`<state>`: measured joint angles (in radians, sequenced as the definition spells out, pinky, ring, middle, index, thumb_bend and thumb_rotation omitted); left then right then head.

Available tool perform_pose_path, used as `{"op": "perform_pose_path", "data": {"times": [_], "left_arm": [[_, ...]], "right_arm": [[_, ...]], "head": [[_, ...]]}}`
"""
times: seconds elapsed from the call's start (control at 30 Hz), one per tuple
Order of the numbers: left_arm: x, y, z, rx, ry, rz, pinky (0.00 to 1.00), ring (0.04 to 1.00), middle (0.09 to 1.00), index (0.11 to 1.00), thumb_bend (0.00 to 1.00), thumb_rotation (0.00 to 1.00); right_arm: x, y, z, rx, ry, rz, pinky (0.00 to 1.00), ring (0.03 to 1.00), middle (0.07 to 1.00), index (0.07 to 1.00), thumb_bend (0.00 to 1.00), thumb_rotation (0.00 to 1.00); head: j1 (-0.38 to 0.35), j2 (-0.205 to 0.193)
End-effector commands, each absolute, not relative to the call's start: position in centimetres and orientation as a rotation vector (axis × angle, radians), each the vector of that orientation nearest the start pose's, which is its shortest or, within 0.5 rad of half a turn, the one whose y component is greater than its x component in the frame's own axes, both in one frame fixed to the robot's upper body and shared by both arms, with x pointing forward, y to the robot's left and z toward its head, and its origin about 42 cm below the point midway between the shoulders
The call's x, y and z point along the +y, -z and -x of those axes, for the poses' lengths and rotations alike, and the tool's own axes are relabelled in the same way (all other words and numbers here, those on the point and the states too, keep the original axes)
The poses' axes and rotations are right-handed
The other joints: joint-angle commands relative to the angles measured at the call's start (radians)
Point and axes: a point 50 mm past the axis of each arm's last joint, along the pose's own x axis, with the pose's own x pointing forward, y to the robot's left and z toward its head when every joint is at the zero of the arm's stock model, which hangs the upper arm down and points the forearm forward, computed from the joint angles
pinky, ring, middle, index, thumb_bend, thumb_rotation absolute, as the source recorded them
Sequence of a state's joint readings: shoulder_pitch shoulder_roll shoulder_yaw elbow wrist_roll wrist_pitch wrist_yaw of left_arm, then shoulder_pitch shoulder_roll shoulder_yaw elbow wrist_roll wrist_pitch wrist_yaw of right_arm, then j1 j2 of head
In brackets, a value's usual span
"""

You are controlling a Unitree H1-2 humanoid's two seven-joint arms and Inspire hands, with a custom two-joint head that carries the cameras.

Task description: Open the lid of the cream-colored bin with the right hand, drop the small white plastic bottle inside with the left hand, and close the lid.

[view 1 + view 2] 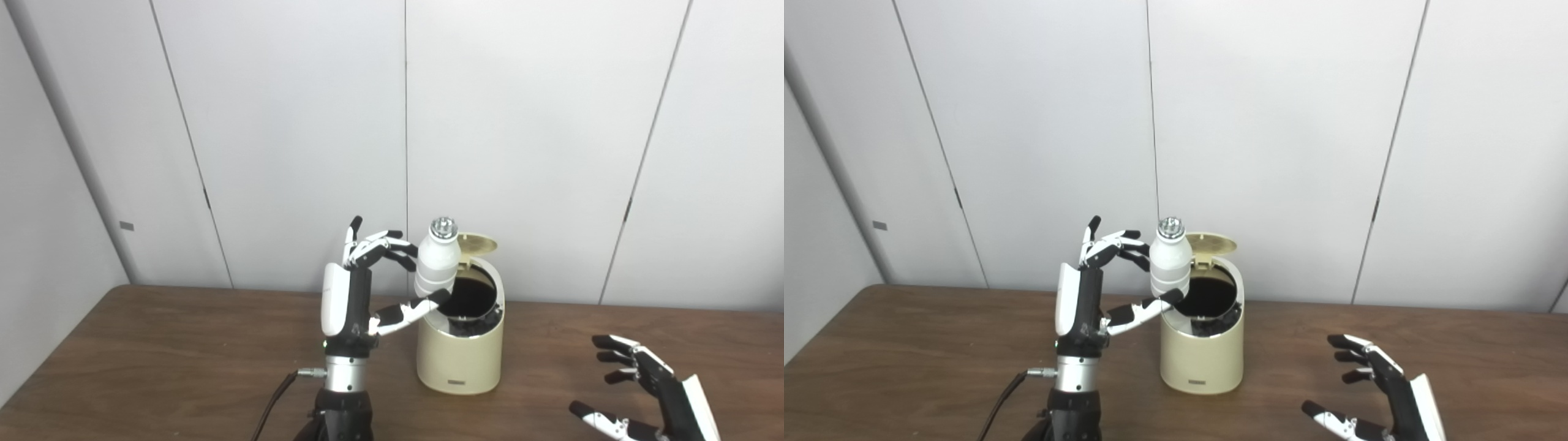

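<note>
Cream-colored bin (460, 355) standing on the wooden table (153, 355), taken here as the landmark. Lid (476, 244) already swung up at the bin's far rim, tilted back, leaving the dark mouth exposed.

Left hand (367, 288) just left of the bin, raised to the level of its rim, closed on the small white plastic bottle (437, 264): fingers (392, 245) pressing the upper left side of the bottle, thumb tucked under its base. Bottle upright, long axis near vertical, silver cap on top, base hanging at the left edge of the bin's mouth, seemingly only partly over the opening rather than centred on it. Hard to tell from either eye view how far forward or back the base sits relative to the rim.

Right hand (1372, 392) well to the right of the bin, low near the table, fingers spread and holding nothing, apart from both bin and lid.

Judged as the drop step: opening done, release not yet made, closing still to come. Left hand plainly the nearer one. Probably a small shift rightward toward the centre of the mouth before letting go, lest the base catch the near-left rim and tip outward.
</note>
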<state>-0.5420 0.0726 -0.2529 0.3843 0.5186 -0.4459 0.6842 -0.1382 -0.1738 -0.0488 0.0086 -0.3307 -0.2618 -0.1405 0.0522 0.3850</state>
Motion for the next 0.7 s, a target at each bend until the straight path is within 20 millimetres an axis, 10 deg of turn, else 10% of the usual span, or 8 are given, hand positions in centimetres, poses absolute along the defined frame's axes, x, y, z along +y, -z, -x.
{"op": "perform_pose_path", "data": {"times": [0.0, 0.67], "left_arm": [[13.3, -23.4, -42.8, -0.905, -0.186, -0.376, 1.00, 0.730, 0.462, 0.510, 0.52, 0.00], [11.9, -22.2, -43.9, -0.866, -0.148, -0.388, 1.00, 0.749, 0.468, 0.501, 0.52, 0.00]], "right_arm": [[-26.4, -17.7, -32.9, -0.498, 0.134, 0.467, 0.56, 0.699, 0.743, 0.717, 0.53, 0.13], [-25.9, -17.4, -32.9, -0.500, 0.136, 0.441, 0.56, 0.702, 0.749, 0.717, 0.55, 0.19]], "head": [[-0.001, -0.001], [-0.050, -0.010]]}}
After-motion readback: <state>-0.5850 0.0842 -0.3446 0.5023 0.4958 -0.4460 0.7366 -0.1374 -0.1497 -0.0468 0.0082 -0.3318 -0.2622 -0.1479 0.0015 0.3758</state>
